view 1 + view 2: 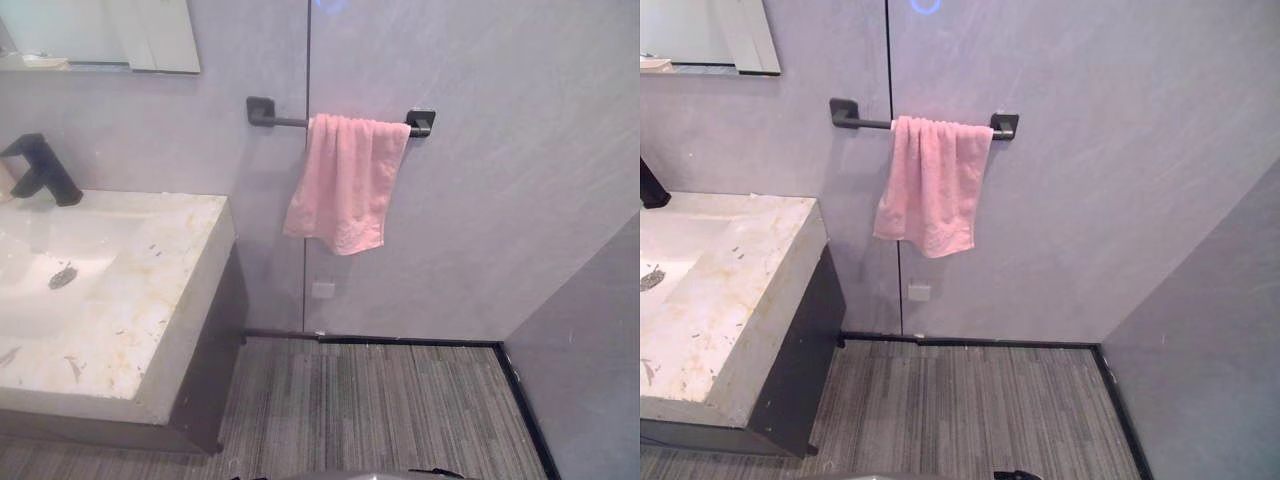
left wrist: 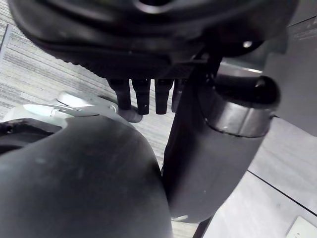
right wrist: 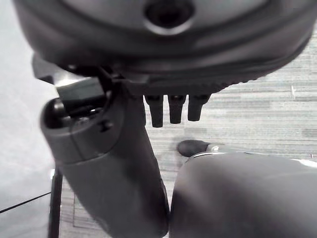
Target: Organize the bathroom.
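A pink towel (image 1: 345,182) hangs folded over a dark wall bar (image 1: 285,122) on the grey wall, bunched toward the bar's right end. To its left stands a pale marble sink counter (image 1: 170,290) with a black tap (image 1: 42,170). My left hand (image 2: 148,94) hangs down over the striped floor, its fingers straight and holding nothing. My right hand (image 3: 171,109) hangs the same way, fingers straight and empty. Both hands are far below the towel and the counter.
A mirror (image 1: 110,35) is fixed above the sink. The striped grey floor (image 1: 380,410) runs from the counter's dark base to the side wall (image 1: 590,370) on the right. A small white plate (image 1: 323,290) sits low on the wall under the towel.
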Controlling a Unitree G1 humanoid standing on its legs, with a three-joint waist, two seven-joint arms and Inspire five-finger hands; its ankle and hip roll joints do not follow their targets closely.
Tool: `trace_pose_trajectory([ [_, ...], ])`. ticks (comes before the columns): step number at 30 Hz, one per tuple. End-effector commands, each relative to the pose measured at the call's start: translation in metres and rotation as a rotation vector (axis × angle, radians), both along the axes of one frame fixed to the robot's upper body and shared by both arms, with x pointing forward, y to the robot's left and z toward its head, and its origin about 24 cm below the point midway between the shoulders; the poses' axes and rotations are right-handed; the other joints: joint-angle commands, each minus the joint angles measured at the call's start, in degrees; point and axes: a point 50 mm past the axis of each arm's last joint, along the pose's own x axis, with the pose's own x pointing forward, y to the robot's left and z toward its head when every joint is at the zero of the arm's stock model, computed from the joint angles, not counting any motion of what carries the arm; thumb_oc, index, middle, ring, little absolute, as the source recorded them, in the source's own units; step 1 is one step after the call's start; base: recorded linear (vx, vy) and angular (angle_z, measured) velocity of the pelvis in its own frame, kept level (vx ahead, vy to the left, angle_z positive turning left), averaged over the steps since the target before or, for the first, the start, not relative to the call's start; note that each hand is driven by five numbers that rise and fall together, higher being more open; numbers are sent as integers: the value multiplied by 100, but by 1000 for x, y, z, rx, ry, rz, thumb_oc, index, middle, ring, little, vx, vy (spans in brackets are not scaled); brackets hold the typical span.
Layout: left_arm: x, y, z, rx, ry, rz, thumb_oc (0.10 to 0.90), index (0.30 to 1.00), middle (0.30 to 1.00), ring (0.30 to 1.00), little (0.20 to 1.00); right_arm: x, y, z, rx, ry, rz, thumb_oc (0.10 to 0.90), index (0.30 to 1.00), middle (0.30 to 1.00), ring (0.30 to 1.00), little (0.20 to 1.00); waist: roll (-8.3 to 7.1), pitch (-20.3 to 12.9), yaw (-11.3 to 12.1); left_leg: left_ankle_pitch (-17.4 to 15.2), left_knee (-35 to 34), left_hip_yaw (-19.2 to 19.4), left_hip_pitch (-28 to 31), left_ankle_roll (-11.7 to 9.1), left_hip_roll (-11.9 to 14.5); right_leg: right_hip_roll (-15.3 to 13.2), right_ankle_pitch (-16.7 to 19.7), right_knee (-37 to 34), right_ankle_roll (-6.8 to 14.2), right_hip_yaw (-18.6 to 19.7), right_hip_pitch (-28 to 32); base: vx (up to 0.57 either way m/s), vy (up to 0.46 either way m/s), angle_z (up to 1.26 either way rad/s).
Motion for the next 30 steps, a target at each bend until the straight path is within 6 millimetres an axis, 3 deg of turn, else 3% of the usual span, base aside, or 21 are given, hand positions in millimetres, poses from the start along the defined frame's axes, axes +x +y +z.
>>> trace_pose_trajectory([
  [1, 14, -13, -2, -26, -13, -25, 800, 900, 900, 900, 900, -27, -23, -1, -107, 144, -3, 800, 900, 900, 900, 900, 284, 75, -3, -229, 11, 183, -27, -43, 57, -166, 222, 111, 392, -428, -304, 0, 0, 0],
  [30, -3, -14, -5, -68, 110, 62, 800, 900, 900, 900, 900, -39, -19, -2, -80, 231, -45, 800, 900, 900, 900, 900, 209, -2, -2, -252, 11, 218, 6, -32, 45, -189, 259, 94, 404, -409, -280, 0, 0, 0],
])
